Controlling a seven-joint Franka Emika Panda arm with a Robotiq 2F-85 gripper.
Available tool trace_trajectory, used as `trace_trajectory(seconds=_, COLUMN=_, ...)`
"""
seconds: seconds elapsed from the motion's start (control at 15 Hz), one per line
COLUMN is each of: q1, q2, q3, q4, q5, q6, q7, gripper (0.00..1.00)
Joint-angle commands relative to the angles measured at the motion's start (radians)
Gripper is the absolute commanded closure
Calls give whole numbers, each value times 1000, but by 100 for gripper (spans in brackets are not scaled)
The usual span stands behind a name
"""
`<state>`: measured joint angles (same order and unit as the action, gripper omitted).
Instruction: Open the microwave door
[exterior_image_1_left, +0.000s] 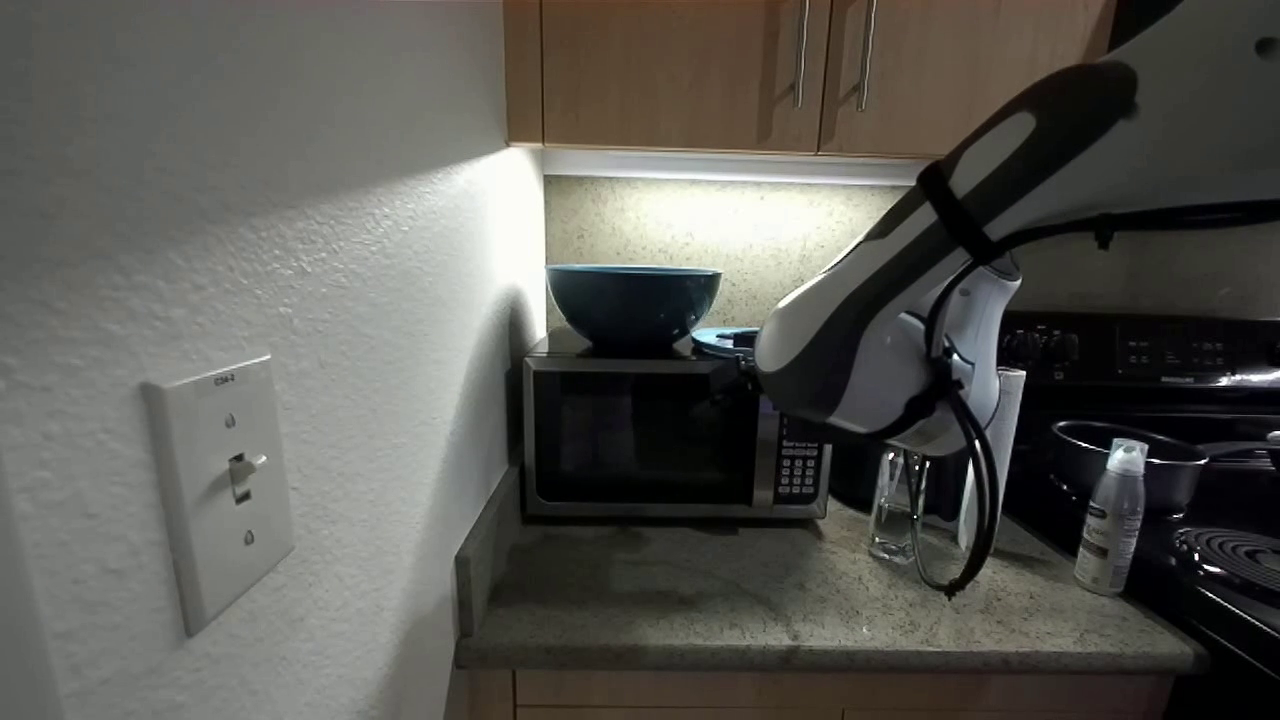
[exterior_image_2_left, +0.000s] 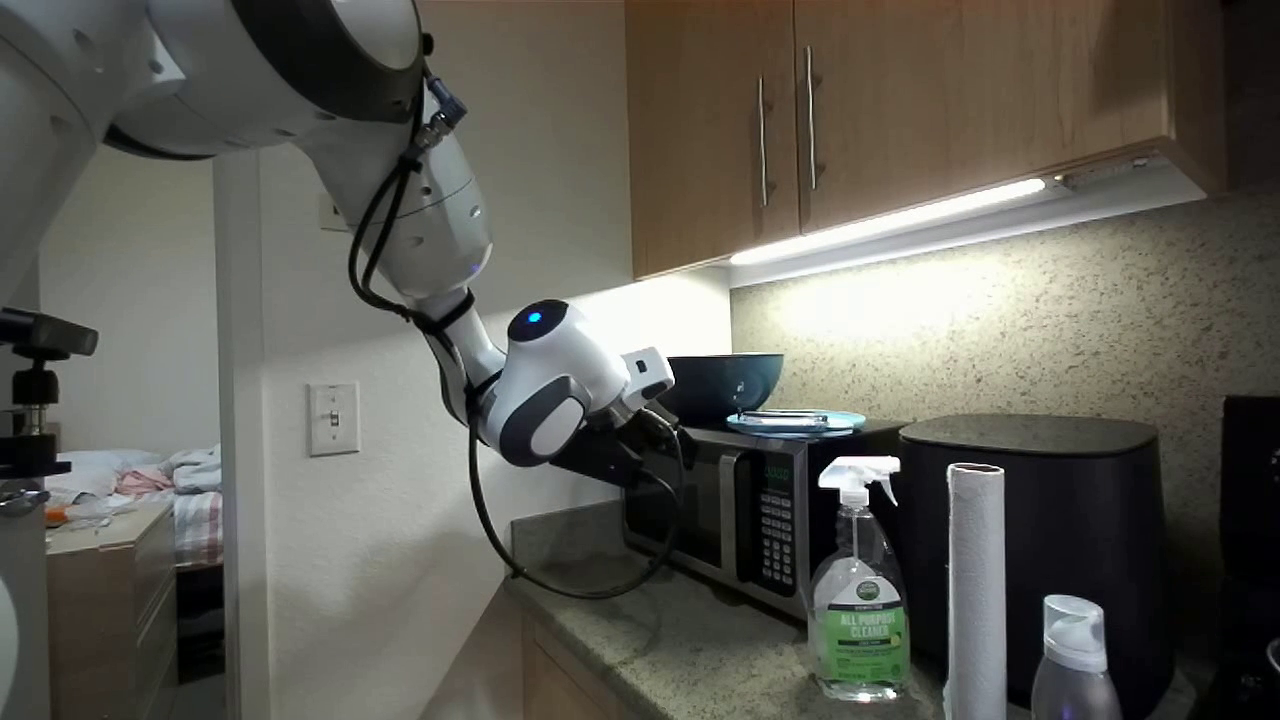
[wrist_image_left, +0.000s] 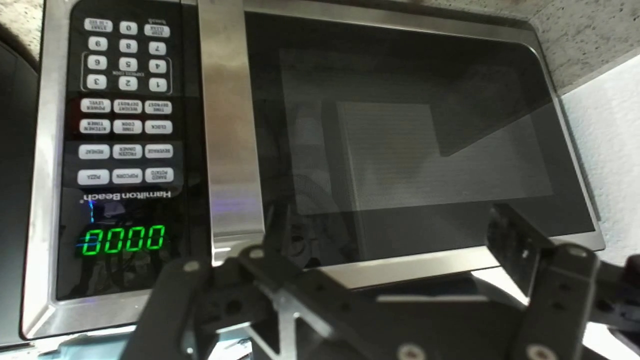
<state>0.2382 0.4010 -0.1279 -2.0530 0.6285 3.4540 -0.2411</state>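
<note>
The microwave door (exterior_image_1_left: 640, 440) is the dark glass panel in a silver frame, and it stands shut. It also shows in the other views (exterior_image_2_left: 690, 515) (wrist_image_left: 400, 130), upside down in the wrist view. A vertical silver handle (wrist_image_left: 232, 120) runs down its edge beside the button panel (wrist_image_left: 125, 115). My gripper (wrist_image_left: 389, 220) is open with nothing between its fingers. It is in front of the upper part of the door. One finger appears close beside the handle's upper end; I cannot tell whether it touches. In an exterior view the gripper (exterior_image_2_left: 645, 445) partly covers the door.
A dark blue bowl (exterior_image_1_left: 635, 305) and a light blue plate (exterior_image_2_left: 850, 424) sit on the microwave. A wall (exterior_image_1_left: 420, 380) stands close beside it. A spray bottle (exterior_image_2_left: 860, 610), a white roll (exterior_image_2_left: 975, 590) and a black bin-like appliance (exterior_image_2_left: 1050, 540) stand on the counter (exterior_image_1_left: 700, 600).
</note>
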Motion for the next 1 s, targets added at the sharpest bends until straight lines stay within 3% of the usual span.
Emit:
trace_trajectory(seconds=0.0, q1=38, q2=60, q3=-26, q4=106, q5=39, q6=-46, q7=21, gripper=0)
trace_trajectory(seconds=0.2, q1=102, q2=143, q3=-97, q4=247, q5=65, q6=-84, q7=47, gripper=0)
trace_trajectory(seconds=0.33, q1=187, q2=193, q3=-206, q4=307, q5=112, q6=-102, q7=77, gripper=0)
trace_trajectory(seconds=0.4, q1=117, q2=134, q3=-120, q4=235, q5=60, q6=-84, q7=50, gripper=0)
trace_trajectory(seconds=0.53, q1=165, q2=174, q3=-177, q4=284, q5=84, q6=-89, q7=64, gripper=0)
trace_trajectory(seconds=0.8, q1=183, q2=140, q3=-192, q4=198, q5=142, q6=-56, q7=97, gripper=0)
trace_trajectory(seconds=0.93, q1=220, q2=150, q3=-234, q4=188, q5=182, q6=-65, q7=107, gripper=0)
